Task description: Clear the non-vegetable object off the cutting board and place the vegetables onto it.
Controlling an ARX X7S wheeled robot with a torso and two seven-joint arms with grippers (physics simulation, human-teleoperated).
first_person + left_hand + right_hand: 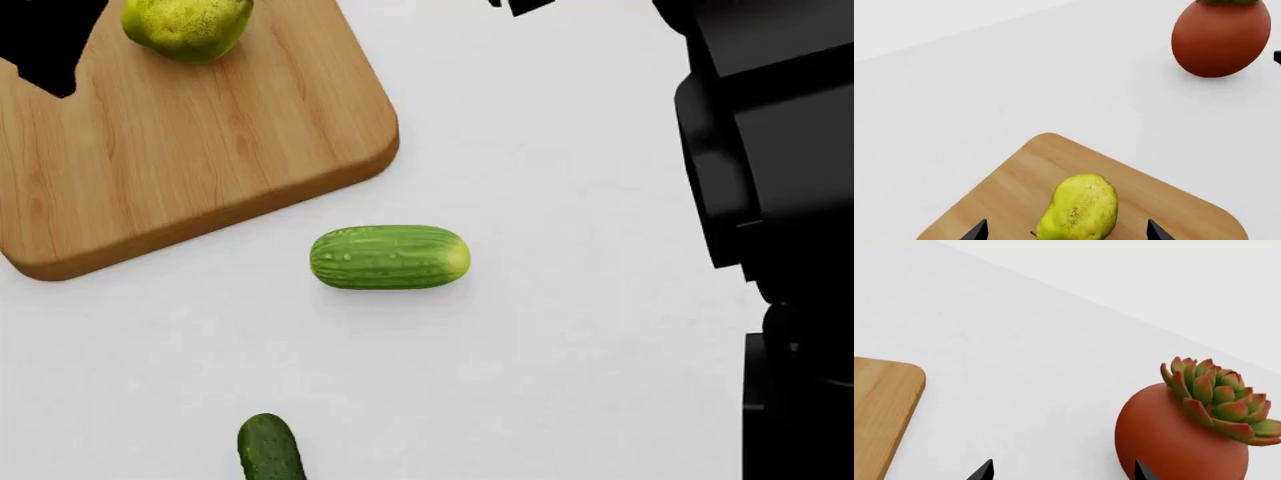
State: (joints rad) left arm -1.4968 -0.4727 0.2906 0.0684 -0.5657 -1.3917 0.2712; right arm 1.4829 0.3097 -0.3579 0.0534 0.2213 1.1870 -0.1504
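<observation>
The yellow-green speckled pear (1077, 210) (187, 25) lies on the wooden cutting board (1014, 185) (200, 140), near its far edge. My left gripper (1066, 233) is open, with one dark fingertip on each side of the pear and a gap to both. In the head view it shows only as a black shape (40, 45) beside the pear. The plump light-green cucumber (390, 257) lies on the white table just off the board's corner. The dark green cucumber (271, 448) is at the near edge, partly cut off. My right gripper (1063, 473) is open over bare table, holding nothing.
A red-brown pot with a succulent (1187, 435) (1219, 37) stands on the table beyond the board, close to my right gripper's fingertip (1142, 473). The right arm's black body (774, 200) fills the right side of the head view. A board corner (881, 410) shows in the right wrist view.
</observation>
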